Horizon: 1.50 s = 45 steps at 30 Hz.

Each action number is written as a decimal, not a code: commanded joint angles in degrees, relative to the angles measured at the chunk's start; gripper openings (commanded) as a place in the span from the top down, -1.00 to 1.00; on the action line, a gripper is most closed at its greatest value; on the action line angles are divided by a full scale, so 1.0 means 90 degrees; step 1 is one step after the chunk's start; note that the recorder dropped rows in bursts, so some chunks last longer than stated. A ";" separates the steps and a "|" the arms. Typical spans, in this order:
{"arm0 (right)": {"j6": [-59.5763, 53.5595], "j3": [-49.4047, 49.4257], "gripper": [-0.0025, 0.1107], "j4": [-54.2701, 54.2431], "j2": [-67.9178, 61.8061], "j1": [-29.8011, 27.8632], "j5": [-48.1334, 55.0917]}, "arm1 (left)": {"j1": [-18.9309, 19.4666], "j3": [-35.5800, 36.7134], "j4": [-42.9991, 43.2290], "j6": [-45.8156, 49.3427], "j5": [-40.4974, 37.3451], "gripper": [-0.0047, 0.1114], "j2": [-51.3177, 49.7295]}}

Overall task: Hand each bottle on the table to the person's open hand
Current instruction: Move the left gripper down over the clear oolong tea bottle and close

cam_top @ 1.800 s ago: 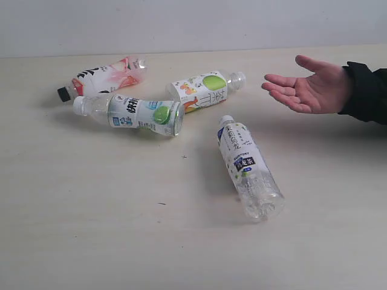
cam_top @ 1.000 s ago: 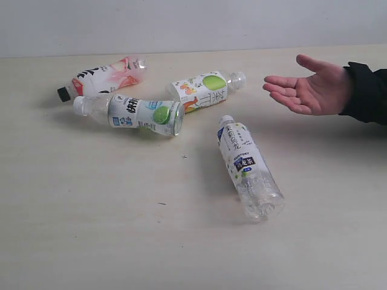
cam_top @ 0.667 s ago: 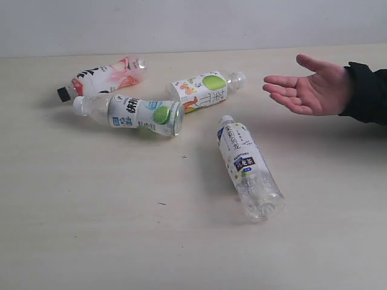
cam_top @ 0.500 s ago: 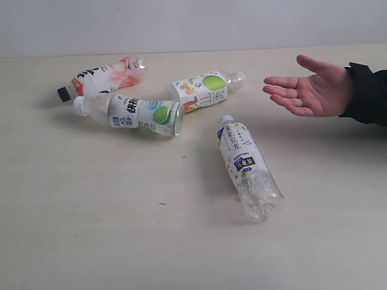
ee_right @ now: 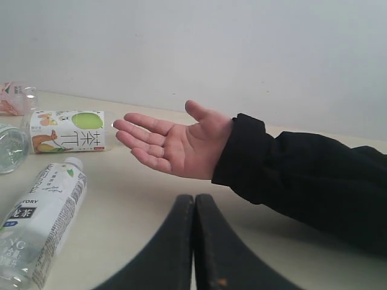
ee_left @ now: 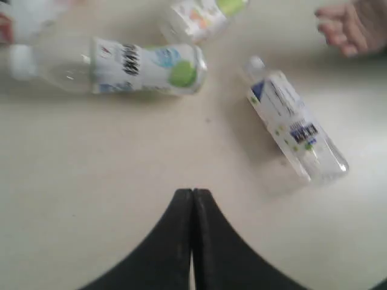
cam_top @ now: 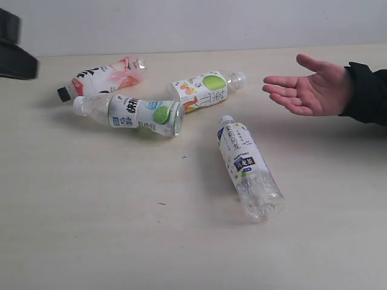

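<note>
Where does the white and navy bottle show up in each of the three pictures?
Exterior view: white-navy bottle lies right of centre, cap end nearer the open hand.
Left wrist view: white-navy bottle lies apart from a green-spotted bottle, open hand beyond its cap.
Right wrist view: white-navy bottle, partly cut off, near the open hand.
Shared landmark: the open hand.

**Three cameras, one shared stretch of table**

The exterior view looks down at a slant across the table (cam_top: 121,241) toward the pale wall (cam_top: 181,24) at its far edge, set far enough back to hold the whole working area. The left wrist view looks steeply down on the table past its own jaws and is somewhat blurred. The right wrist view sits low and near, facing almost level toward the wall. All three share the white-navy bottle (cam_top: 249,167) and the person's open hand (cam_top: 311,87).
</note>
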<state>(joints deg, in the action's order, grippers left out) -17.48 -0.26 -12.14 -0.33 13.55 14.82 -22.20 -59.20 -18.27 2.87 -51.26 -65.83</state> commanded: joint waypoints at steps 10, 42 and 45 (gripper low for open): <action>-0.0037 0.0029 0.96 0.0006 0.0037 -0.0022 -0.0083 | -0.3467 -0.1801 0.2556 -0.2025 -0.0407 0.92 -0.3413; -0.0037 0.0029 0.96 0.0006 0.0037 -0.0022 -0.0083 | -0.3903 -0.4270 0.1985 -0.5069 0.0397 -0.72 -0.6153; -0.0037 0.0029 0.96 0.0006 0.0037 -0.0022 -0.0083 | -0.3891 -0.4270 0.1985 -0.5252 0.0606 -0.63 -0.6335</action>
<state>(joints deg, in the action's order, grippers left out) -17.48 -0.26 -12.14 -0.33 13.55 14.82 -56.99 -97.10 0.00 -42.53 -48.03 -121.69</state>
